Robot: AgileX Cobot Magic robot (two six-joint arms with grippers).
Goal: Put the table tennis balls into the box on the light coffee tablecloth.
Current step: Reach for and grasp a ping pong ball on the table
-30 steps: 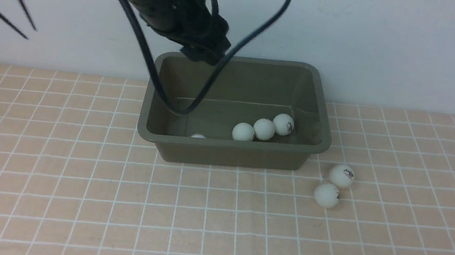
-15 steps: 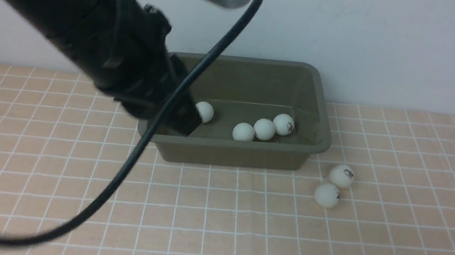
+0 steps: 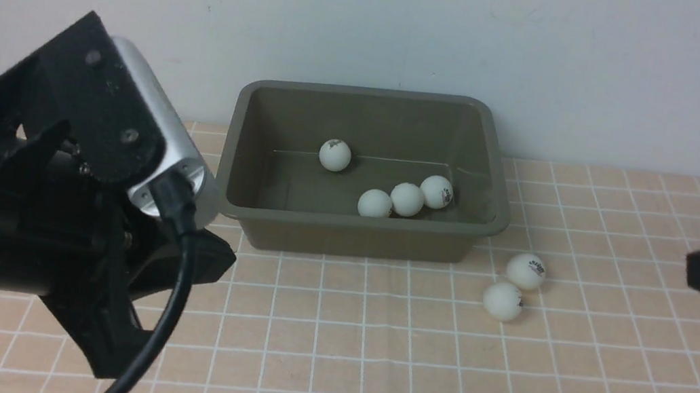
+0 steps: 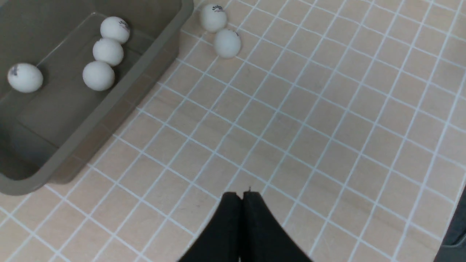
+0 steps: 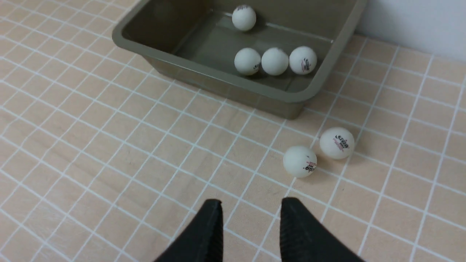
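Note:
The olive-green box (image 3: 359, 227) stands at the back middle of the light coffee tablecloth (image 3: 367, 363). Several white table tennis balls lie inside it: one (image 3: 335, 155) near the far wall and three in a row (image 3: 406, 199). Two more balls (image 3: 526, 270) (image 3: 503, 301) lie touching on the cloth by the box's front right corner. My left gripper (image 4: 242, 194) is shut and empty, high above the cloth at the front left (image 3: 218, 260). My right gripper (image 5: 251, 203) is open and empty, high up and well to the right of the loose balls (image 5: 299, 161); it enters at the right edge (image 3: 696, 269).
A plain white wall runs behind the box. The left arm with its silver wrist camera (image 3: 145, 140) and black cable fills the front left corner.
My left arm has pulled back from above the box to the front left. The ball it left has rolled to the box's far wall. My right gripper has come in from the right.

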